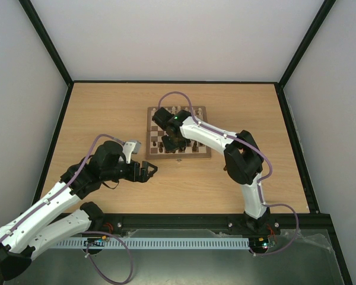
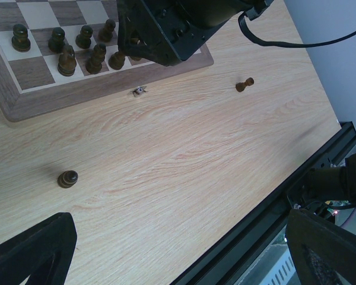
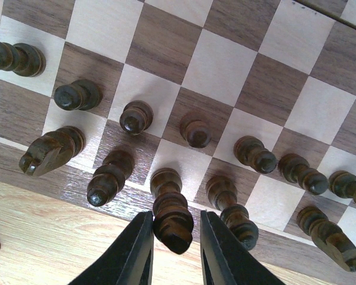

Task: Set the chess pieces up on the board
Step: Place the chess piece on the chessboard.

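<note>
Pale tabletop [image 1: 107,113] is carrying the board [image 1: 199,152]; right gripper [image 3: 175,249] is straddling a dark piece [image 3: 172,217] at its near edge, grip unclear. Left gripper [image 2: 178,252], gaping, is viewing a stray chessman [image 2: 67,178].

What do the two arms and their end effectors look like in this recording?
The left arm and right arm have white shells and black joints, each with a lilac cable looped alongside. The left end effector and right end effector have black tapered fingers. A green light shows near the right wrist.
</note>
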`<control>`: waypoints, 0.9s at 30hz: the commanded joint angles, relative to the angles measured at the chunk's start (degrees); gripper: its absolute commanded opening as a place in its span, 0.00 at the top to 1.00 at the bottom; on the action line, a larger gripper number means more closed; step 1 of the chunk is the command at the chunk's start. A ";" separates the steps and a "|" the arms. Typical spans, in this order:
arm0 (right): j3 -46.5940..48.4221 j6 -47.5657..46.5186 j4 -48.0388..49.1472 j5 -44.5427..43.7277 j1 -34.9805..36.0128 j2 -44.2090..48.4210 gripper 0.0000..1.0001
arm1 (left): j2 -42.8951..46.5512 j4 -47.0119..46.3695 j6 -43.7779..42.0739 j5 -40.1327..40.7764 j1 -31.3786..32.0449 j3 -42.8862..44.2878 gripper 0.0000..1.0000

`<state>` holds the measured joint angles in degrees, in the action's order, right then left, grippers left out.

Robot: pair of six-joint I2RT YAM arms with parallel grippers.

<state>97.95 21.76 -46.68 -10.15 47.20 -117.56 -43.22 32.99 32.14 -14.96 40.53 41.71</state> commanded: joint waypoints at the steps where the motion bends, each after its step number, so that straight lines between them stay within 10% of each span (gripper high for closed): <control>1: 1.72 -0.53 -4.04 -1.12 -0.26 -0.30 0.73 | 0.08 1.05 0.05 -0.16 -0.28 0.96 0.01; 27: 3.29 -1.29 -3.16 1.87 -0.16 2.29 0.68 | 0.05 1.02 0.18 -0.11 -0.28 0.95 0.01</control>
<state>99.29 20.97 -47.77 -8.97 47.20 -117.51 -43.22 32.99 32.14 -14.96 40.53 41.71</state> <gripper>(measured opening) 0.310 0.994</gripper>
